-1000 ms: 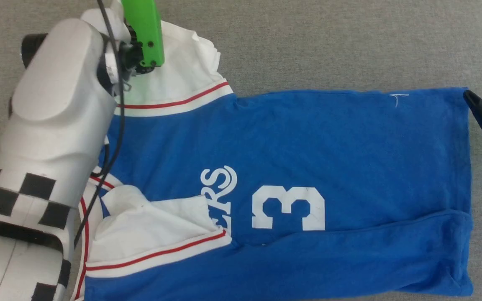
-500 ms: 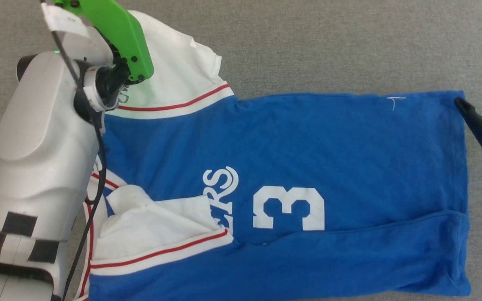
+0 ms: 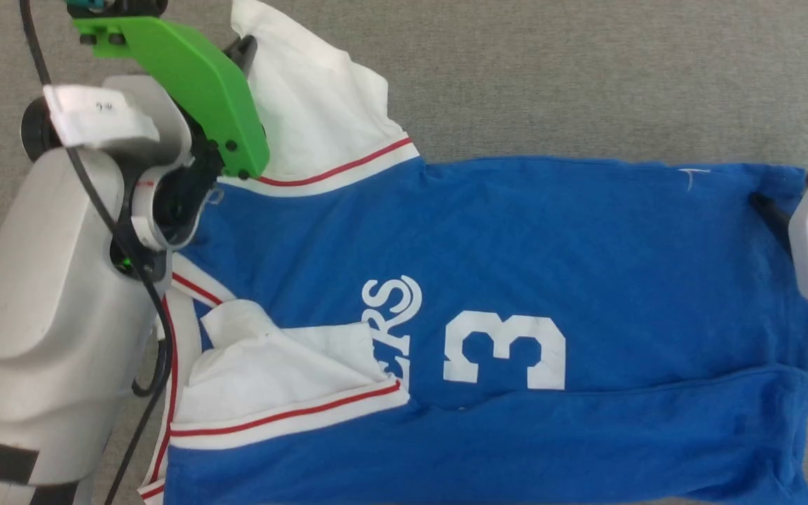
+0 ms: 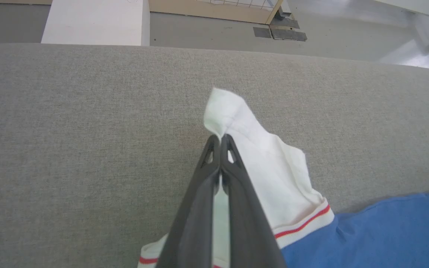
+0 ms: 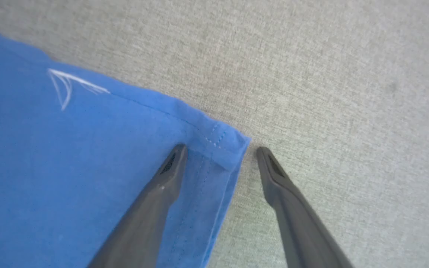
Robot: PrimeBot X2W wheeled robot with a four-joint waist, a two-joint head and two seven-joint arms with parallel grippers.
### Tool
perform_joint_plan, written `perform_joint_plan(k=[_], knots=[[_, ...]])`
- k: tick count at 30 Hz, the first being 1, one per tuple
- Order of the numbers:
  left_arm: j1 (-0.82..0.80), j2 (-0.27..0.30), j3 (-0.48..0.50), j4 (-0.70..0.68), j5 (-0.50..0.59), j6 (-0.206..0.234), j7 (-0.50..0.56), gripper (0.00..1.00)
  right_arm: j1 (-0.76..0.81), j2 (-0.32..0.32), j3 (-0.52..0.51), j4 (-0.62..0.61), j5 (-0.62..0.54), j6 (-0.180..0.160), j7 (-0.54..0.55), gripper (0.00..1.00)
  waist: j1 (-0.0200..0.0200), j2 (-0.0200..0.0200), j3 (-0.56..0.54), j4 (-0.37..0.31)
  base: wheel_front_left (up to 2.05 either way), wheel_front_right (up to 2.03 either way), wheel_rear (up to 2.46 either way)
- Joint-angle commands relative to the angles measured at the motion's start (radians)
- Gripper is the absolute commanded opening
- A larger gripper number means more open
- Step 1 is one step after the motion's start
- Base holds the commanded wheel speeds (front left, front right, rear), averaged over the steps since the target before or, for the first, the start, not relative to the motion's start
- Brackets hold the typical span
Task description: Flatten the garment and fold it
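The garment (image 3: 516,266), a bright blue T-shirt with white sleeves, red-striped trim and a white "3", lies spread on the grey surface. Its far white sleeve (image 4: 270,167) is pinched at its tip by my left gripper (image 4: 220,138), which is shut on the cloth; in the head view one dark finger (image 3: 243,50) shows at that sleeve (image 3: 306,105). My right gripper (image 5: 220,150) stands open astride the blue hem corner (image 5: 223,143), one finger over the cloth, the other over the bare surface. The near sleeve (image 3: 271,372) lies folded over the chest.
A grey fabric surface (image 3: 586,70) carries the shirt. Beyond its far edge, the left wrist view shows a floor (image 4: 330,37), a white box (image 4: 95,22) and a wooden frame (image 4: 214,7). My pale left forearm (image 3: 46,301) covers the shirt's collar side.
My left gripper has closed on the far sleeve's tip. The right gripper has moved in over the hem corner. The camera has shifted a little.
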Motion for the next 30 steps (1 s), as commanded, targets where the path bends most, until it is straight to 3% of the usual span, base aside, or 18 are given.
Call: perform_joint_plan(k=[1, 2, 3, 12, 21, 30], knots=[[0.022, 0.008, 0.004, -0.022, 0.009, 0.005, -0.008, 0.00, -0.002, 0.000, 0.022, 0.033, -0.003, -0.001, 0.019, 1.00, 0.0001, 0.0000, 0.004, 0.008, 0.00, 0.00, 0.00], [0.030, 0.009, 0.006, -0.036, 0.009, 0.006, -0.013, 0.00, -0.005, -0.001, 0.027, 0.041, 0.004, -0.001, 0.023, 0.25, 0.0001, 0.0000, 0.004, 0.009, 0.00, 0.00, 0.00], [0.039, 0.012, 0.008, -0.053, 0.009, 0.007, -0.019, 0.00, -0.007, -0.002, 0.032, 0.047, 0.018, -0.001, 0.026, 0.00, 0.0001, 0.0000, 0.000, 0.010, 0.00, 0.00, 0.00], [0.173, 0.040, 0.067, -0.208, -0.035, 0.012, -0.076, 0.00, 0.016, -0.006, 0.008, 0.027, 0.087, -0.001, -0.035, 0.00, 0.0001, 0.0000, -0.113, 0.000, 0.00, 0.00, 0.00], [0.463, 0.066, 0.150, -0.351, -0.096, 0.066, -0.133, 0.00, 0.172, 0.041, -0.088, -0.002, 0.092, -0.001, -0.093, 0.00, 0.0001, 0.0000, -0.245, 0.004, 0.00, 0.00, 0.00], [0.783, 0.019, 0.207, -0.435, -0.167, 0.112, -0.212, 0.00, 0.335, 0.102, -0.113, -0.010, 0.081, -0.001, -0.081, 0.00, 0.0001, 0.0000, -0.316, 0.015, 0.00, 0.00, 0.00]])
